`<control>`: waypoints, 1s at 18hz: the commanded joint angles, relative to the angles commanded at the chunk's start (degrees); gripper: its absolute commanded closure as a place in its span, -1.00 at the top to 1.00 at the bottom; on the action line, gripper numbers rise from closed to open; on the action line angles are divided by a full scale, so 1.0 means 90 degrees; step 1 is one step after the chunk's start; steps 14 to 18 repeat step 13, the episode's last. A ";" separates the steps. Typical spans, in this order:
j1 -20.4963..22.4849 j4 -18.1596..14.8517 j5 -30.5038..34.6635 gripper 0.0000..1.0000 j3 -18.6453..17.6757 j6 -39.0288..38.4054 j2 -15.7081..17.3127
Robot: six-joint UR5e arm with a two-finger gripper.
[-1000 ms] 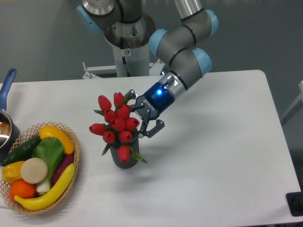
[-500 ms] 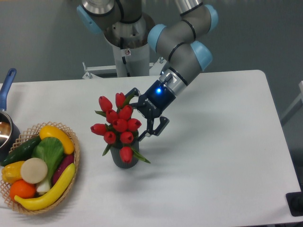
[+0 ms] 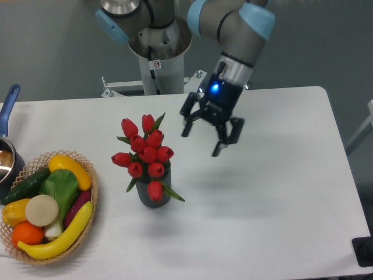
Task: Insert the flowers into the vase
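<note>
Because every stem is gathered into one narrow container, the scene reads as a finished arrangement with the arm standing clear of it. Taking things from largest to smallest, the white table (image 3: 274, 192) fills most of the view beneath a grey backdrop. At twelve o'clock the arm (image 3: 233, 23), grey with pale blue joints, reaches down from its pedestal and ends above the table's middle.

At eight o'clock, near the left edge, a wicker basket (image 3: 90, 192) holds bright fruit and vegetables: bananas, a cucumber, an orange, a leafy green. It sits well apart from the work and plays no part in it. Just beyond it, at nine o'clock, a blue-handled pot (image 3: 9, 105) is cut off by the frame.

Left of centre stand the flowers (image 3: 145, 154), a cluster of red tulip buds with green leaves, spreading wider than their holder. One bud and two leaves droop over the rim, likely because the bunch is too broad for the mouth.

Up and right of the bunch, at about one o'clock from it, hangs the gripper (image 3: 211, 129), a blue light glowing on its wrist. Its jaws are spread apart and hold nothing, and it touches neither blooms nor holder.

Smallest is the vase (image 3: 154, 195), a dark grey cylinder standing upright directly beneath the flowers, its mouth hidden by them. The stems appear seated inside, so the task looks essentially done.
</note>
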 joint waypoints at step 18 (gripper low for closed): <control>0.0683 -0.1777 0.1976 1.00 0.1076 0.2127 0.0303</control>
